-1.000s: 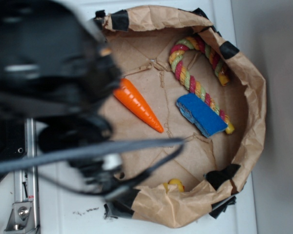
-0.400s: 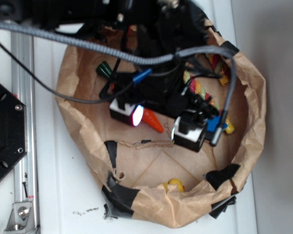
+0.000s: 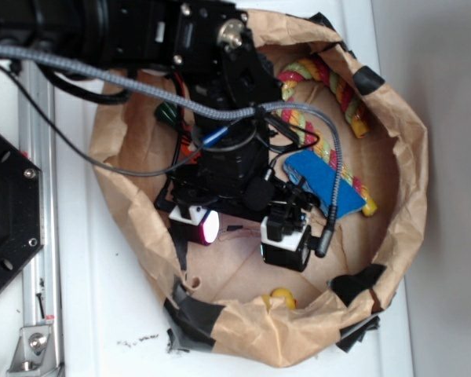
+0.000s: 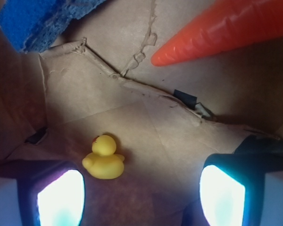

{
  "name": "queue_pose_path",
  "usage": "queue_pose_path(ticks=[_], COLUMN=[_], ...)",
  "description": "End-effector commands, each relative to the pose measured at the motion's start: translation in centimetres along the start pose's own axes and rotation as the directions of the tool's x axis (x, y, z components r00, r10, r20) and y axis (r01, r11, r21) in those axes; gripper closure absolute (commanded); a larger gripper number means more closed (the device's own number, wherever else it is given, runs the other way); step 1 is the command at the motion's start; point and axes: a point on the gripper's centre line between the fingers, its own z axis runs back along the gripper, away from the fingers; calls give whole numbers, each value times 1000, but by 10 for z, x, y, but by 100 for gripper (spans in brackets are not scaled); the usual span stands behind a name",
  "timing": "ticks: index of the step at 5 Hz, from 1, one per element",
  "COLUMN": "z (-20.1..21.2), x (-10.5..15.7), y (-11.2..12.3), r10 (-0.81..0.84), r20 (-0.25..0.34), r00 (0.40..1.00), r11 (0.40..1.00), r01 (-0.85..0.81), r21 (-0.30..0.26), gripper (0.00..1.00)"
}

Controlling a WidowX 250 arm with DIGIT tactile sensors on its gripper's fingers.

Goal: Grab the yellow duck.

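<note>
The gripper [image 3: 239, 236] hangs inside the crumpled brown paper bag [image 3: 400, 196] with its two fingers [image 4: 61, 200] spread wide and nothing between them; the yellow duck [image 4: 104, 157] sits upright on the paper floor, just beside the finger at seven o'clock in the wrist view and apart from it; in the exterior view the duck [image 3: 282, 298] peeks over the bag's wall at six o'clock; the orange carrot [image 4: 226, 30] points in from one o'clock in the wrist view; the blue sponge [image 3: 330, 188] lies at three o'clock in the exterior view, against the multicoloured rope [image 3: 341, 86].
</note>
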Motion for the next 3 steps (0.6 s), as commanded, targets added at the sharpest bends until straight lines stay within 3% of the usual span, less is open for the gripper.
queue_pose_path(ticks=[1, 2, 3], z=[5, -27, -58], x=[2, -3, -23], y=[2, -19, -55], r10=[-7, 23, 57], r20=[19, -24, -6], r00=[1000, 999, 998], r11=[1000, 999, 998], r01=[7, -23, -57], r21=[-30, -26, -7], gripper=[0, 0, 0])
